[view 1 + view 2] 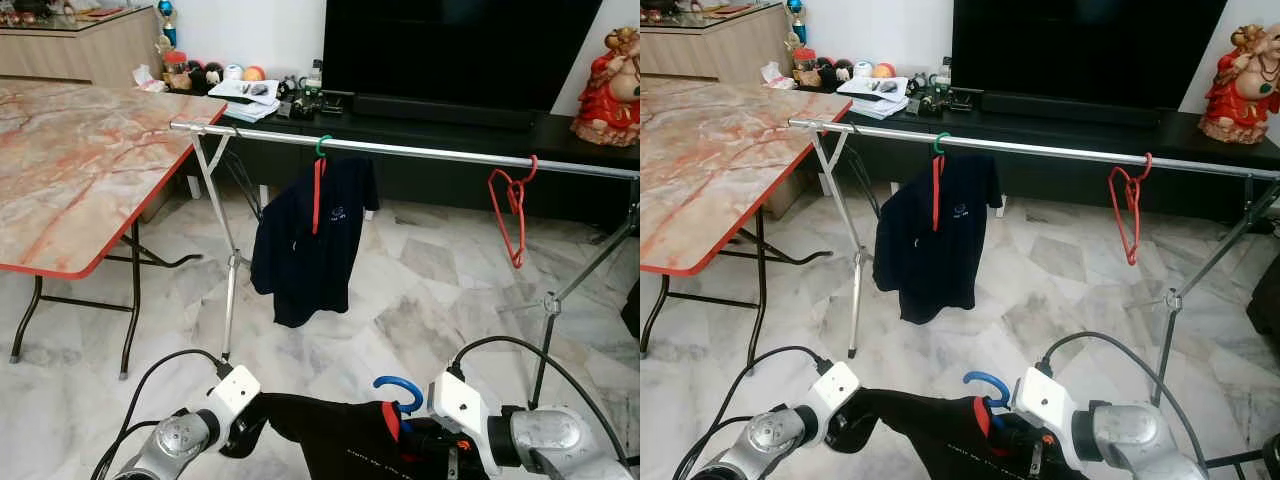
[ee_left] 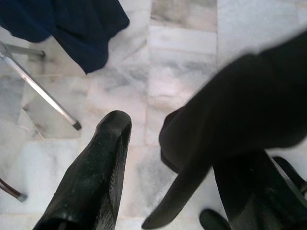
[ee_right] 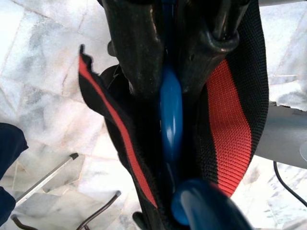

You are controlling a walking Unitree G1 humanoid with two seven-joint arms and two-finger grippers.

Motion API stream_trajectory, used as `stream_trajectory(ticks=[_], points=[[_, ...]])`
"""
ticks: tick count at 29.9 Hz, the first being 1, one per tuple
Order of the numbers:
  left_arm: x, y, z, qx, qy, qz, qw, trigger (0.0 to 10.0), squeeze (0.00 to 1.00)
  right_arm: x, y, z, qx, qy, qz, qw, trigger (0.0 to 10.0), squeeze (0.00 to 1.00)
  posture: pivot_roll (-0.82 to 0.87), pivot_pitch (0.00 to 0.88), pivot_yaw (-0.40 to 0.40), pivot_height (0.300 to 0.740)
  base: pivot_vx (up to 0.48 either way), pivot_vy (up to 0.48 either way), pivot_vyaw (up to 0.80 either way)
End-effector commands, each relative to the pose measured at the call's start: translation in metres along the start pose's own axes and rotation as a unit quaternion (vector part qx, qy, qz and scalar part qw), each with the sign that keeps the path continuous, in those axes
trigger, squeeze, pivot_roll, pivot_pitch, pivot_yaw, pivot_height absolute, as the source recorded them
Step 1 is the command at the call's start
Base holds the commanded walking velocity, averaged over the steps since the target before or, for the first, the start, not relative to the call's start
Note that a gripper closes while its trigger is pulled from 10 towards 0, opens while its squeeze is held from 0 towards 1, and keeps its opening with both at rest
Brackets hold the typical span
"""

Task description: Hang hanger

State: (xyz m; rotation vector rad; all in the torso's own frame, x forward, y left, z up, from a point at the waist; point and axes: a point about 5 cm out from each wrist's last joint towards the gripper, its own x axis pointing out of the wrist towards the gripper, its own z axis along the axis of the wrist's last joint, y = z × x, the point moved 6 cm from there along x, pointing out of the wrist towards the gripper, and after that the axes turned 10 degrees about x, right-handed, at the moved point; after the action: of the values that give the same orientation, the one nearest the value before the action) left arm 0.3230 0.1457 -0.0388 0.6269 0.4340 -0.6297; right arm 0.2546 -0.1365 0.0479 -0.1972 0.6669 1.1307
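1. Blue hanger (image 1: 399, 389) sits near and low, its neck clamped between the closed fingers of the right gripper (image 3: 165, 91), a black shirt (image 1: 335, 430) draped on it.
2. Left gripper (image 2: 177, 158), fingers apart, props the shirt's left side.
3. Far ahead, the silver rail (image 1: 420, 150) carries a navy shirt (image 1: 310, 240) and a red hanger (image 1: 512, 205).
4. Risk: the shirt's weight could twist the hook off-line, or the cloth could slide off during the lift.

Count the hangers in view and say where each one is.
3. A green-hooked hanger carrying a dark shirt on the rail; an empty red hanger further right; a blue hanger in the right gripper.
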Motion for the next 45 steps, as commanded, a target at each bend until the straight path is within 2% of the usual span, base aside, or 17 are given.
stream_trajectory(ticks=[1, 2, 3, 20, 32, 42, 45], points=[[-0.002, -0.009, -0.008, 0.002, 0.013, -0.018, 1.0, 10.0, 0.0, -0.008, 0.0, 0.012, -0.015, -0.018, -0.002, 1.0, 10.0, 0.0, -0.04, 0.021, -0.038, 0.74, 0.0, 0.0, 0.0], [-0.002, -0.009, -0.009, 0.004, 0.014, -0.017, 1.0, 3.8, 0.0, -0.008, 0.0, 0.012, -0.015, -0.019, -0.002, 1.0, 10.0, 0.0, -0.04, 0.021, -0.038, 0.74, 0.0, 0.0, 0.0], [-0.002, -0.009, -0.008, 0.0, 0.013, -0.016, 1.0, 0.0, 0.0, -0.008, 0.0, 0.011, -0.015, -0.018, -0.003, 1.0, 10.0, 0.0, -0.04, 0.021, -0.038, 0.74, 0.0, 0.0, 0.0], [-0.002, -0.006, -0.005, -0.027, -0.001, -0.003, 1.0, 0.0, 0.0, -0.005, 0.003, 0.014, -0.015, -0.026, 0.002, 1.0, 10.0, 0.0, -0.03, 0.035, -0.038, 0.74, 0.0, 0.0, 0.0], [-0.003, -0.003, -0.006, -0.029, 0.0, 0.007, 1.0, 0.0, 0.0, -0.001, 0.001, 0.013, -0.014, -0.022, -0.001, 1.0, 10.0, 0.0, -0.03, 0.042, -0.041, 0.74, 0.0, 0.0, 0.0], [-0.006, 0.017, -0.013, -0.056, 0.015, 0.064, 0.996, 0.0, 0.0, -0.002, -0.002, 0.01, -0.013, -0.015, -0.01, 1.0, 10.0, 0.0, -0.03, 0.043, -0.042, 0.74, 0.0, 0.0, 0.0], [-0.011, 0.032, -0.02, -0.083, 0.03, 0.111, 0.99, 0.0, 0.0, -0.003, -0.004, 0.007, -0.011, -0.012, -0.015, 1.0, 10.0, 0.0, -0.03, 0.042, -0.042, 0.74, 0.0, 0.0, 0.0]])
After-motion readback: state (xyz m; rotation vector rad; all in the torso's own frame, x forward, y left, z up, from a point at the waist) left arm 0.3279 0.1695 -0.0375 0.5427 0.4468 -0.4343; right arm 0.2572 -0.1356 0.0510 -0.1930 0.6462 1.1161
